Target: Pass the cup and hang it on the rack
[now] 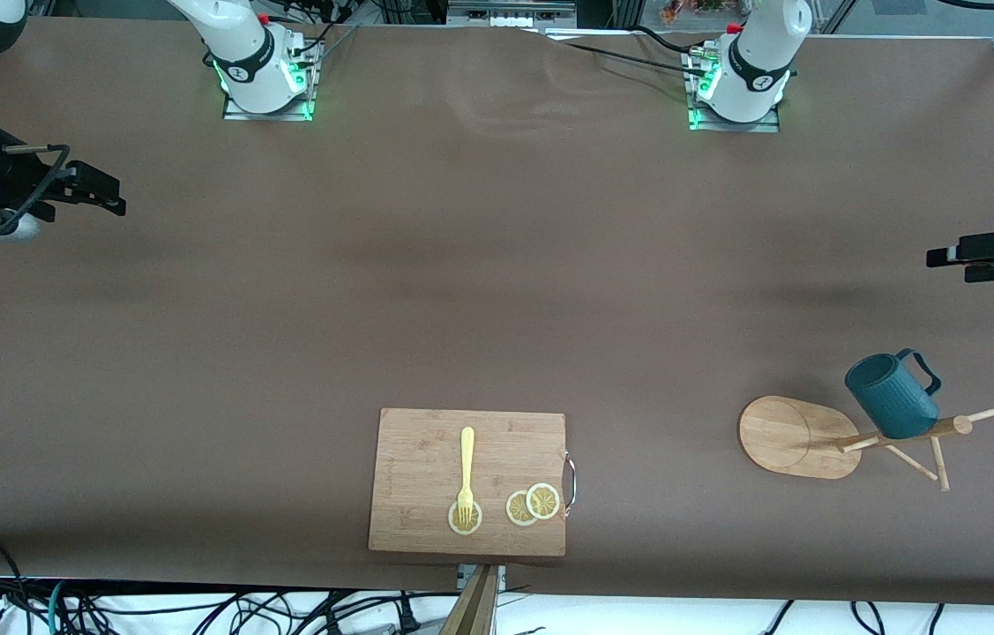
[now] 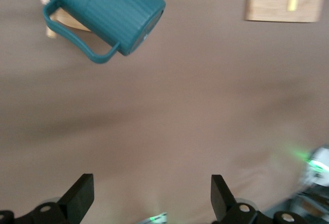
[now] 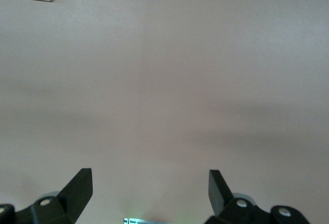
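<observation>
Bare brown table [image 1: 479, 265] fills the frame's upper and middle; obstacles sit low: cutting board [image 1: 426, 459] at bottom centre, cup [image 1: 889, 397] on rack [image 1: 801, 437] lower right.

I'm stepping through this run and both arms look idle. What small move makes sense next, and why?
Probably none beyond holding still: the teal cup already hangs on a peg of the wooden mug rack, toward the left arm's end of the table. The left end effector and the right end effector are both open, empty and clear of it over bare table.
</observation>
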